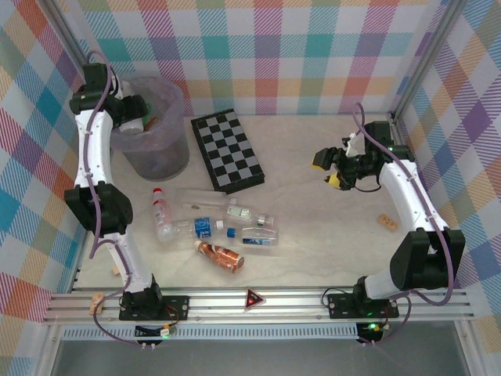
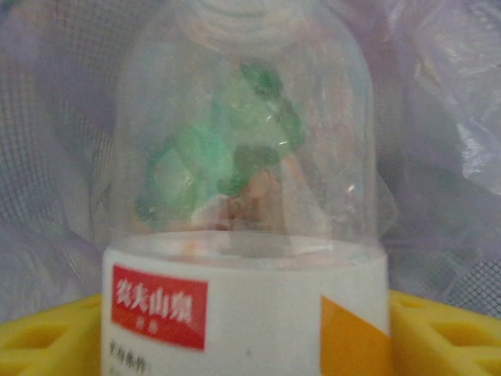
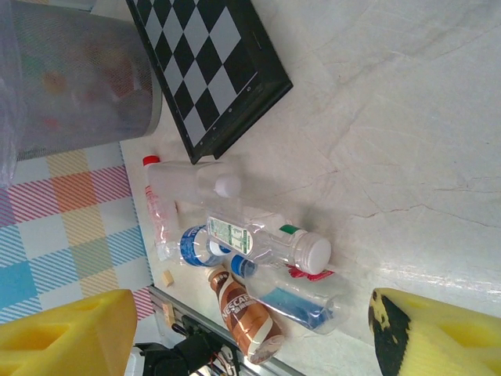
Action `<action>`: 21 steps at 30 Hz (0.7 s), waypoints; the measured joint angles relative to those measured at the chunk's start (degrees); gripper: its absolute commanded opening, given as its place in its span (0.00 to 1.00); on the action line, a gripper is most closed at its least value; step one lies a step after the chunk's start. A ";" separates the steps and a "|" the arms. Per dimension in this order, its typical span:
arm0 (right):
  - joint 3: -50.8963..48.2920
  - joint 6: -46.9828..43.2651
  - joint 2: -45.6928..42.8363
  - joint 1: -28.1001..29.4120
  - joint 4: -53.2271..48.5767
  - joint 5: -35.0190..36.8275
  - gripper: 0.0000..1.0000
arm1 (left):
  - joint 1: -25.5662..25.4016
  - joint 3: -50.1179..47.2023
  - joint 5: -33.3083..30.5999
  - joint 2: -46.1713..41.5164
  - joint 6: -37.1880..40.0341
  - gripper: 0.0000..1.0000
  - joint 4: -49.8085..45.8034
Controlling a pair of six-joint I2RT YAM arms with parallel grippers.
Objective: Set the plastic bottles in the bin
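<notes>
Left gripper (image 1: 141,117) over bin (image 1: 176,149) | white-labelled bottle (image 2: 243,313) between yellow pads (image 2: 47,345), clamped or loose: cannot tell | right gripper (image 1: 327,171) jaws wide, holding nothing, above table (image 1: 329,235) | more bottles (image 1: 211,229) lying there

A broad stretch of bare tabletop (image 1: 329,243) is left free across the centre and right of the top view, interrupted by a small wooden block (image 1: 386,222) near the right edge. Passage at lower-left centre is barred by a cluster of lying bottles (image 1: 203,228), packed close together. The chequered board (image 1: 227,149) is laid flat behind them, just beside the bin (image 1: 160,153) at upper left. The bin's mouth is taken up by the left gripper (image 1: 139,117) and a white-labelled clear bottle (image 2: 243,313) between its yellow pads.
</notes>
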 measured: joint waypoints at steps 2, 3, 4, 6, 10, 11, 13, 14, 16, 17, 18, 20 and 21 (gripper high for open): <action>0.00 -0.02 0.00 0.00 0.04 -0.20 0.78 | 0.00 -0.57 0.04 0.00 0.50 0.85 -0.02; 0.00 -0.02 0.00 0.00 0.15 -0.26 0.78 | 0.00 -0.76 0.02 0.00 0.68 0.86 0.00; 0.00 -0.02 0.00 0.00 0.22 -0.39 0.78 | 0.00 -0.79 0.11 0.00 0.81 0.86 0.02; -0.02 -0.02 0.04 0.00 0.35 -0.39 0.78 | 0.00 -0.79 0.20 0.00 0.90 0.87 0.20; -0.02 -0.02 0.22 0.00 0.37 -0.37 0.78 | 0.00 -0.79 0.31 0.00 0.90 0.84 0.33; -0.04 -0.02 0.22 0.00 0.37 -0.37 0.78 | 0.00 -0.79 0.48 0.00 0.90 0.83 0.35; -0.04 -0.02 0.22 0.00 0.37 -0.37 0.78 | 0.00 -0.79 0.90 0.00 0.87 0.77 0.55; -0.07 -0.02 0.22 0.00 0.37 -0.37 0.78 | -0.07 -0.79 1.22 0.00 0.76 0.75 0.68; -0.07 -0.02 0.22 0.00 0.39 -0.39 0.78 | -0.20 -0.79 1.75 0.00 0.87 0.69 0.72; -0.07 -0.02 0.22 0.00 0.42 -0.44 0.78 | -0.26 -0.79 1.90 0.00 0.70 0.67 0.74; -0.09 -0.02 0.22 0.00 0.46 -0.50 0.78 | -0.37 -0.79 2.10 0.00 0.74 0.64 0.72; -0.24 -0.02 0.22 0.00 0.83 -0.74 0.78 | -0.70 -0.79 2.23 0.00 0.61 0.59 0.72; -0.42 0.00 0.22 0.00 1.07 -0.85 0.78 | -0.85 -0.81 2.36 0.00 0.42 0.57 0.72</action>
